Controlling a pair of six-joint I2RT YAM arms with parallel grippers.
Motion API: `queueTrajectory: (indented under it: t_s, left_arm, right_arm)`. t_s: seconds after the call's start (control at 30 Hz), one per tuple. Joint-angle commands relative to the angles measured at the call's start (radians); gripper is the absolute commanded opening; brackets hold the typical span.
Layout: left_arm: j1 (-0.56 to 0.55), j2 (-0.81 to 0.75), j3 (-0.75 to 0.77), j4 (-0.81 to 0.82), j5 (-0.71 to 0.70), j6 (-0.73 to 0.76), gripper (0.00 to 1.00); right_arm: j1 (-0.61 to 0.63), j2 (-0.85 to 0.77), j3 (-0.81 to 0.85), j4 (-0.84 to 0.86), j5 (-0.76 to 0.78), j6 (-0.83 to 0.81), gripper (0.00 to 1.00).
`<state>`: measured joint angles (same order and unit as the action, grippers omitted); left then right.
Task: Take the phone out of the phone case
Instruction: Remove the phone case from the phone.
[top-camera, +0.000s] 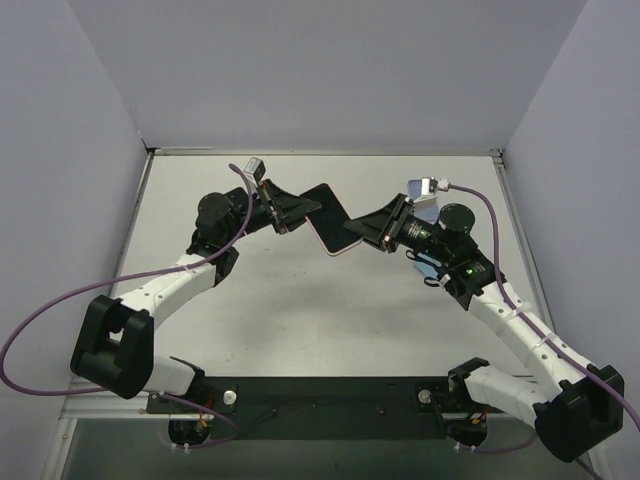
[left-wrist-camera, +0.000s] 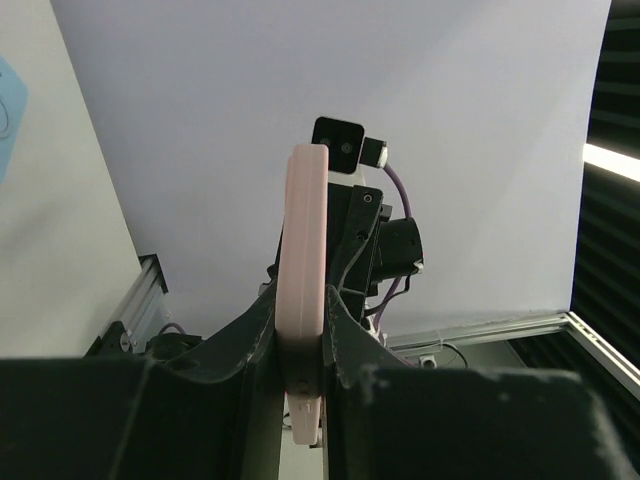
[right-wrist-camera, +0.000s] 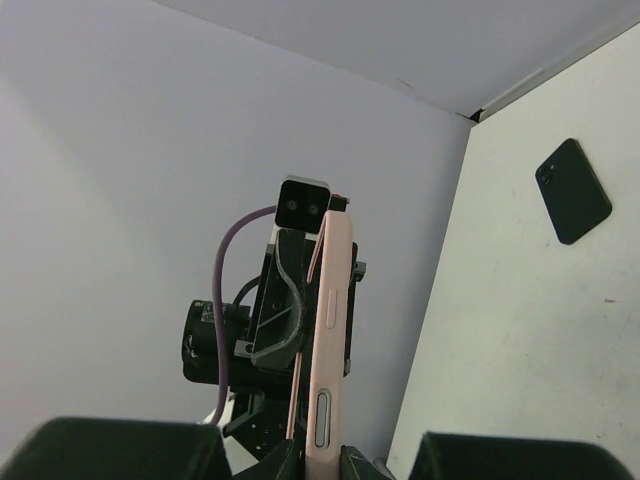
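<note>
Both wrist views show the phone case (left-wrist-camera: 305, 220) edge-on only, so its face is hidden there. A dark phone-shaped object (right-wrist-camera: 573, 190) lies on the table (right-wrist-camera: 520, 340), upper right of the right wrist view; identity unclear. The left gripper (left-wrist-camera: 302, 330) and right gripper (right-wrist-camera: 320, 465) each pinch the case from opposite ends, holding it off the table at centre frame in the top view. The phone (top-camera: 326, 208) sits inside the pink case.
</note>
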<state>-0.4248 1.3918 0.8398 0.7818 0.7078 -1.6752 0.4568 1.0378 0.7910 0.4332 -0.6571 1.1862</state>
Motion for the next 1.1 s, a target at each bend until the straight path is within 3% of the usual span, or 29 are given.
queueTrajectory:
  t_s: [0.0, 0.17, 0.37, 0.4, 0.43, 0.57, 0.83, 0.9, 0.97, 1.07]
  left_arm:
    - [0.0, -0.051, 0.053, 0.063, -0.019, -0.001, 0.0]
    - [-0.002, -0.039, 0.044, 0.079, -0.04, 0.003, 0.0]
    - [-0.023, 0.015, 0.074, 0.108, -0.022, -0.02, 0.01]
    - [-0.037, 0.03, 0.082, 0.111, -0.018, -0.024, 0.17]
    - [-0.049, 0.039, 0.09, 0.119, -0.019, -0.029, 0.24]
    - [-0.098, 0.082, 0.104, 0.164, -0.036, -0.056, 0.34]
    - [-0.118, 0.113, 0.096, 0.226, -0.05, -0.084, 0.29]
    - [-0.118, 0.105, 0.085, 0.221, -0.053, -0.087, 0.08]
    - [-0.117, 0.101, 0.081, 0.217, -0.054, -0.087, 0.0]
    - [-0.115, 0.099, 0.073, 0.221, -0.059, -0.096, 0.0]
  right_arm:
    - [-0.006, 0.002, -0.021, -0.03, -0.107, -0.018, 0.15]
    - [-0.003, -0.004, -0.059, 0.041, -0.136, 0.023, 0.0]
    - [0.016, -0.03, -0.081, 0.035, -0.065, 0.007, 0.0]
    - [0.019, -0.028, -0.087, 0.048, -0.059, 0.013, 0.0]
    - [0.025, -0.025, -0.09, 0.059, -0.053, 0.016, 0.0]
    - [0.045, 0.002, -0.099, 0.131, -0.035, 0.049, 0.0]
    - [0.069, 0.015, -0.091, 0.138, -0.016, 0.047, 0.0]
    - [0.065, 0.005, -0.098, 0.131, -0.006, 0.047, 0.0]
    - [0.063, -0.002, -0.11, 0.131, 0.005, 0.053, 0.0]
    - [0.053, -0.015, -0.131, 0.128, 0.022, 0.07, 0.0]
